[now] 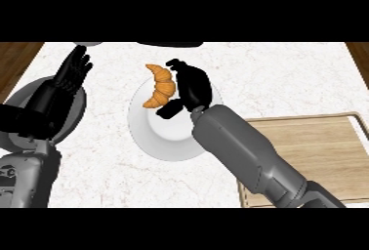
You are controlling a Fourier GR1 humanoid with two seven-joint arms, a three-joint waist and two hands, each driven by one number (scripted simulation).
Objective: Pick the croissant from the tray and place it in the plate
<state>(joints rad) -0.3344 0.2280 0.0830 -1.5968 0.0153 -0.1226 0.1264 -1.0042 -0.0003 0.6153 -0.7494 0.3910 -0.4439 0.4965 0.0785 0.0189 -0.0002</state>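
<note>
Now, far left, the left hand (74, 70) rests open, fingers straight, near the counter's (288, 78) edge. Centre: the croissant (160, 85) is held over the white plate's (166, 141) upper rim, just left of the right hand (189, 88), whose fingers are curled, holding it. Right: the wooden tray (317, 146), bare marble above it.

Golden curved croissant (159, 86) is held over the white plate's (162, 141) far-left rim, away from the wooden tray (317, 141).

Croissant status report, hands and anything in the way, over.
Right hand closed on croissant, which it holds over the white plate's upper edge. Left hand open, resting at left. Wooden tray bare. Nothing in the way.
</note>
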